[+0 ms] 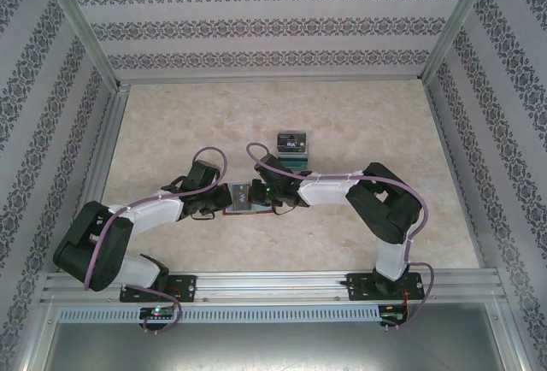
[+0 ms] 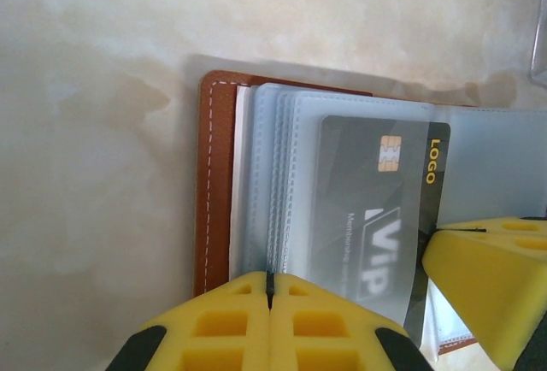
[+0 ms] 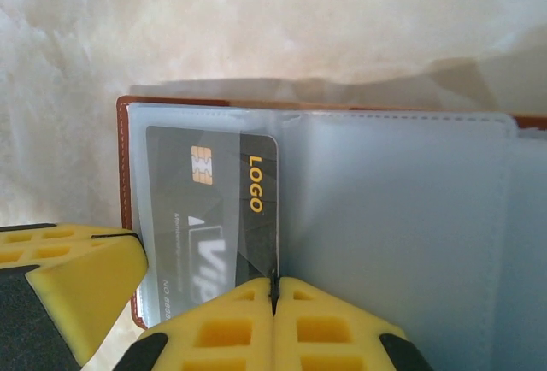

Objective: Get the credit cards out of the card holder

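The reddish-brown card holder (image 1: 240, 197) lies open on the table between my two grippers. Its leather edge (image 2: 215, 183) frames several clear sleeves, and a blue-grey panel (image 3: 402, 217) lies to the right. A black VIP card (image 2: 376, 209) with a gold chip sits partly out of its sleeve, the "LOGO" end bare (image 3: 259, 185). My left gripper (image 2: 269, 287) is shut on the sleeve edges of the holder. My right gripper (image 3: 273, 287) is shut on the bare edge of the black card. Each wrist view catches a yellow finger (image 2: 496, 281) of the other gripper beside the holder.
A small pile of cards (image 1: 292, 145), dark on top with teal below, lies on the marble tabletop (image 1: 376, 123) just behind the holder. Patterned walls and an aluminium frame (image 1: 273, 284) enclose the table.
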Available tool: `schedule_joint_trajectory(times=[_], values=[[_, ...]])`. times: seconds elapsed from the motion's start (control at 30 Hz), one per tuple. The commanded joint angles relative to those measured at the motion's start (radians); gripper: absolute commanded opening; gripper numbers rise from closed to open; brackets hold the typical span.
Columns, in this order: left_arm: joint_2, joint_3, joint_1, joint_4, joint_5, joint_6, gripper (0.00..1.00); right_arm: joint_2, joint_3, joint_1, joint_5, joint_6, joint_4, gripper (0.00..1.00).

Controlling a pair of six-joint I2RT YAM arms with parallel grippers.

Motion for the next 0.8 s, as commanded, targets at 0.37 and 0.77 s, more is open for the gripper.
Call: schedule_joint_trajectory(times=[0.37, 0.77], values=[[0.019, 0.006, 0.009, -0.065, -0.033, 0.017, 0.0, -0.136, -0.179, -0.076, -0.033, 0.014, 0.082, 0.0], [0.015, 0.008, 0.008, -0.065, -0.024, 0.024, 0.0, -0.178, -0.114, -0.037, -0.053, -0.091, 0.042, 0.19]])
